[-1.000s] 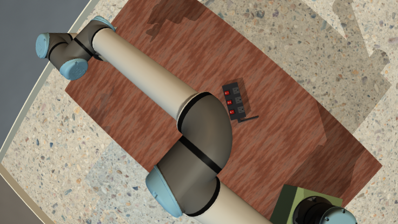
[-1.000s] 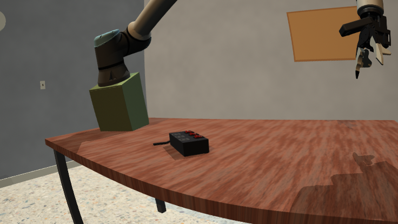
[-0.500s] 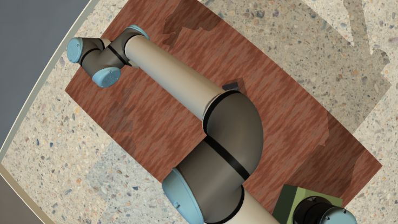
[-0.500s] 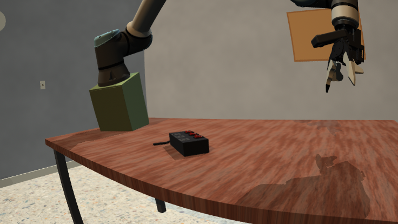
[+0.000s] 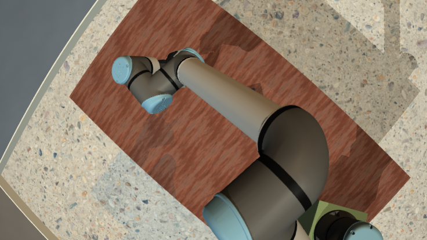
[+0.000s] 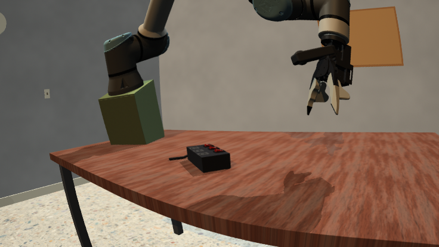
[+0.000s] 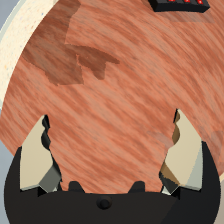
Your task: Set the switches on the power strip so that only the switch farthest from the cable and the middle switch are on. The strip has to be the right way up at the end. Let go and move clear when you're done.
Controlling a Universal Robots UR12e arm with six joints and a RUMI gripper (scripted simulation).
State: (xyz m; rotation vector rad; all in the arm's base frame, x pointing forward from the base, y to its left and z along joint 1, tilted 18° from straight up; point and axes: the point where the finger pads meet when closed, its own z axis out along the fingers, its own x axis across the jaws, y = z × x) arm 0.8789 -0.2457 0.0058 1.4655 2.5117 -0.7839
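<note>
Approach is the step in hand, judging by all three views: no switch has been touched, and the next move calls for bringing the tool down over the power strip and lining one fingertip up with a single switch.

From the top view, the arm [image 5: 227, 95] covers much of the surface [image 5: 167, 35]; the power strip is hidden beneath it and the tool itself cannot be made out under the wrist.

From the exterior view, the tool [image 6: 322, 105] hangs high above the surface, jaws spread wide with nothing between them. The power strip [image 6: 208, 158] lies well below it and far off to the side, towards the arm's green pedestal [image 6: 132, 116], right way up, its red switches [image 6: 213, 148] on top and its cable [image 6: 177, 158] trailing away from the tool.

From the wrist view, both fingers stand apart over bare wood, and the power strip shows only at the top edge, well ahead of the fingertips. Which switches are on cannot be told.
</note>
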